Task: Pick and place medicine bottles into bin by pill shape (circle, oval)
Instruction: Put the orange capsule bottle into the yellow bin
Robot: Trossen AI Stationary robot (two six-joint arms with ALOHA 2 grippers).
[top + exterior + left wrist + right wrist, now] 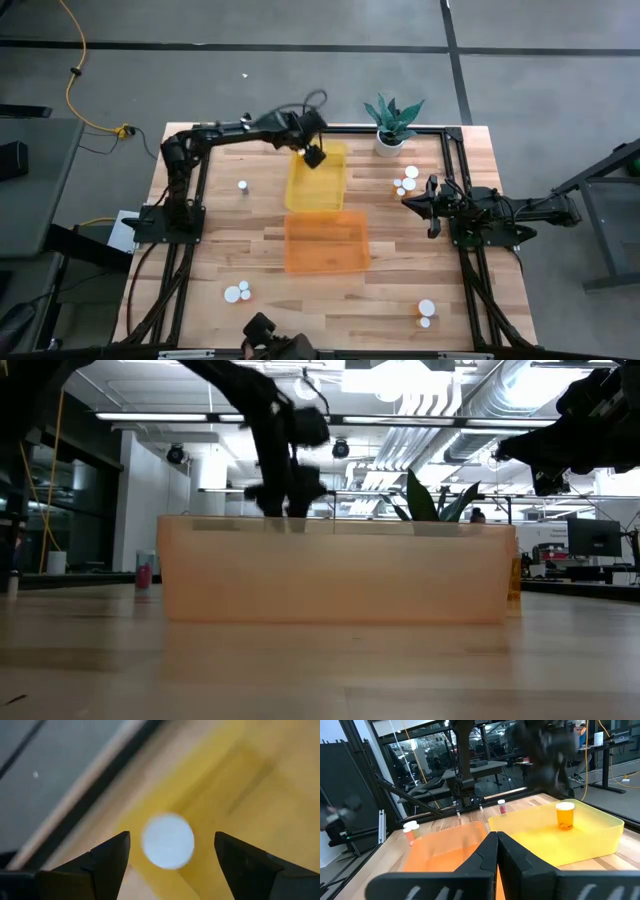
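My left gripper point(314, 157) hangs open over the far end of the yellow bin point(318, 178). In the left wrist view its fingers point(171, 839) stand apart on either side of a medicine bottle's white cap point(168, 841), with a gap on each side. The right wrist view shows this orange bottle point(565, 815) upright inside the yellow bin. My right gripper point(410, 203) is shut and empty at the table's right, pointing toward the bins; its closed fingers show in the right wrist view point(496, 839). An orange bin point(325, 242) lies nearer.
Loose bottles stand on the table: one left of the yellow bin point(242, 185), three at the near left point(237, 292), a cluster at the far right point(405, 182), and a pair at the near right point(426, 310). A potted plant point(390, 125) stands at the far edge.
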